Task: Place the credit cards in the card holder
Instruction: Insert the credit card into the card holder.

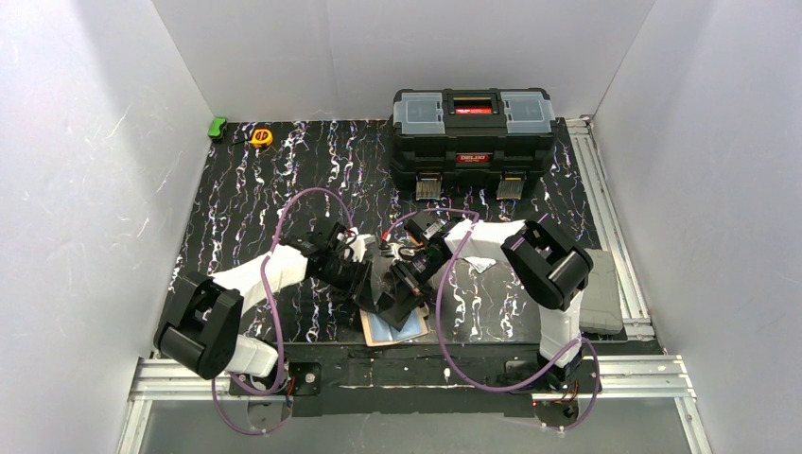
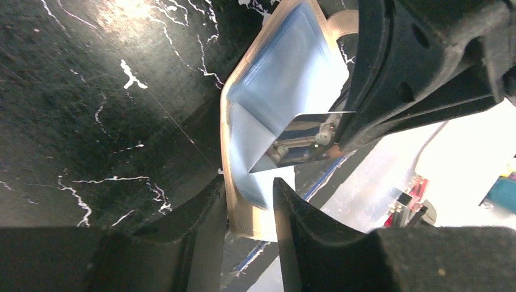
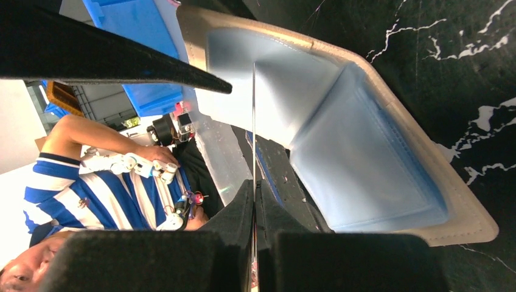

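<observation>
The card holder (image 1: 402, 331) lies open near the table's front edge, cream outside and pale blue inside (image 3: 365, 158). My right gripper (image 3: 254, 182) is shut on a thin, glossy silver credit card (image 2: 304, 137). That card shows edge-on (image 3: 254, 121) in the right wrist view. It is tilted, and its corner is still outside the blue pocket (image 2: 286, 67). My left gripper (image 2: 248, 182) hangs over the holder's near cream corner. Its jaws stand part open, with that corner showing between them. In the top view both grippers (image 1: 364, 274) (image 1: 407, 279) meet just above the holder.
A big black toolbox (image 1: 473, 128) stands at the back. A yellow tape measure (image 1: 261, 137) and a small green object (image 1: 218, 127) sit at the back left. A grey case (image 1: 601, 288) lies at the right edge. A person in a striped shirt (image 3: 91, 176) is beyond the front edge.
</observation>
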